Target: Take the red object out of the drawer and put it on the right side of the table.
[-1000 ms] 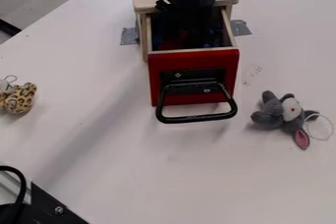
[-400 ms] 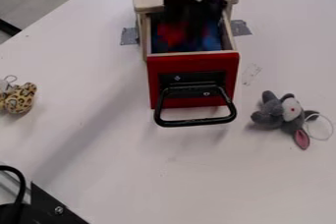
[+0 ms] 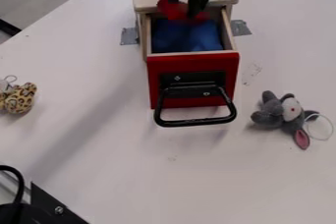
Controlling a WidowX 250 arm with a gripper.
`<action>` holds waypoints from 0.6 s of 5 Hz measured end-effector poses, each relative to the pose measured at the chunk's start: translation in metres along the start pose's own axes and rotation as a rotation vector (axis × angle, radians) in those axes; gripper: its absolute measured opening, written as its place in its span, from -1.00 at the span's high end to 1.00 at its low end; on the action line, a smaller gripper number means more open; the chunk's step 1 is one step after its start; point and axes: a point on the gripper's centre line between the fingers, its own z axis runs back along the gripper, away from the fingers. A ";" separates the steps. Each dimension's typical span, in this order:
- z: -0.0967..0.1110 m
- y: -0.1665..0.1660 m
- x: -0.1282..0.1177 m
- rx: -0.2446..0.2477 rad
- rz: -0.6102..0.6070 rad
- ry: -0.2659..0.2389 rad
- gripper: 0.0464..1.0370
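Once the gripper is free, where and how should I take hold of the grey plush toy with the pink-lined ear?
I'd pinch the rounded grey lump at the end nearer the red-fronted drawer, from above. The toy lies on the table with that end looking bulky, while the ear and thin pale loop stick out elsewhere and could slip or snag.

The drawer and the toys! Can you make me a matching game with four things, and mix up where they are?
Things:
1. red object
2. blue thing
3. spotted toy
4. grey toy

Places:
A. by the picture's left edge, on the table
B. in the hand, at the back end of the open drawer
C. on the table, to the right of the drawer
D. down inside the drawer

Right pairs: 1-B, 2-D, 3-A, 4-C
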 end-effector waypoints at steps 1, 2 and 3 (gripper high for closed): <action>0.022 0.015 -0.004 0.005 0.038 -0.038 0.09; 0.031 0.030 -0.013 0.031 0.078 -0.026 0.09; 0.045 0.057 -0.030 0.088 0.147 -0.035 0.09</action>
